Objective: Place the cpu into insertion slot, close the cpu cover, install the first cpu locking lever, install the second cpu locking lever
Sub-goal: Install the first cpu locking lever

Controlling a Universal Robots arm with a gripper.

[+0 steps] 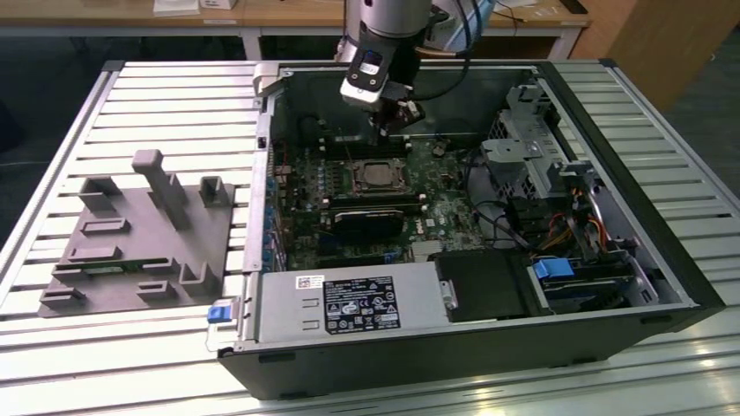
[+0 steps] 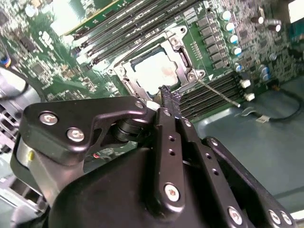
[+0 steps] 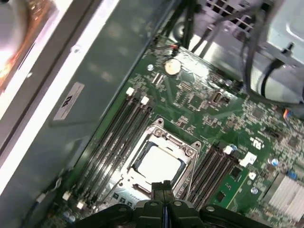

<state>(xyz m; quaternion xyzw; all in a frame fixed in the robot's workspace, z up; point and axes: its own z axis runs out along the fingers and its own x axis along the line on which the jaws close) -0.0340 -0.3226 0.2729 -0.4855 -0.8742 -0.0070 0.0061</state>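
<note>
Three steps look done: the cpu (image 3: 159, 164) sits in the insertion slot (image 1: 376, 176), inside the open computer case (image 1: 463, 364) near the middle of the tabletop (image 1: 173, 95), with the cpu cover (image 2: 183, 56) folded down around it and the first locking lever down along the side. The gripper (image 2: 166, 95), closed and holding nothing, hovers just above the slot's edge. A thin locking lever (image 2: 218, 92) juts free beside it, so the second lever seems in hand; latching it calls for the tips to bear squarely on that rod.
</note>
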